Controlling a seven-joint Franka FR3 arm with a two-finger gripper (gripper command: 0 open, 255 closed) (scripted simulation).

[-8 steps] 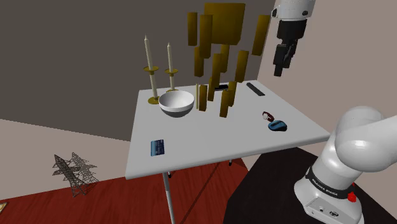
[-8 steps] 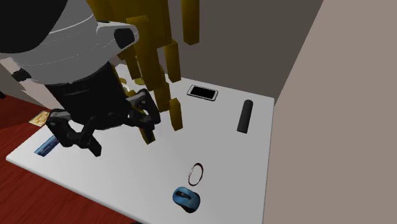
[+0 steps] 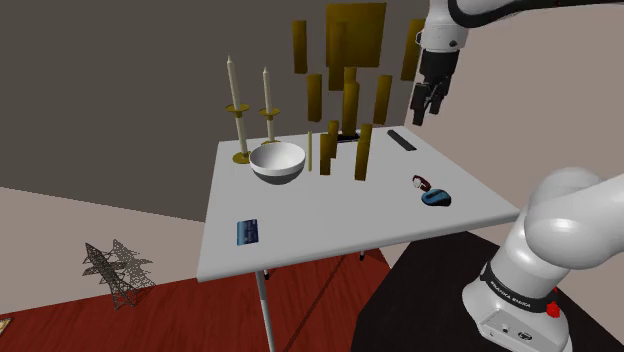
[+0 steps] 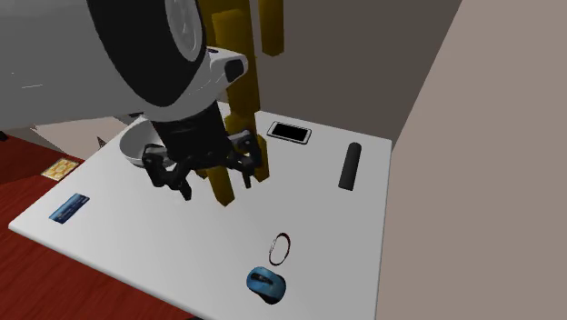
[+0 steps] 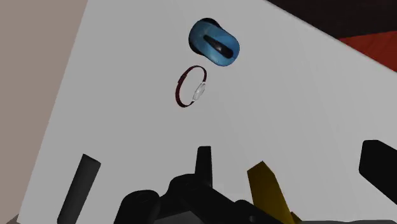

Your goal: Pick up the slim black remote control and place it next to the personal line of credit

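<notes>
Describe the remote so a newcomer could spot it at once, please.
Find the white table and its corner by the beige wall. There, right of the phone in the second exterior view, lies the remote. It alone is a slim black bar; the phone is white-edged.

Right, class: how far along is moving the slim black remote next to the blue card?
Nothing is done yet: the slim black bar-shaped remote lies untouched on the white table. In hand: the open, empty jaws hang in the air near it. Left: grasp it, carry it across to the small blue card, set it alongside.
</notes>
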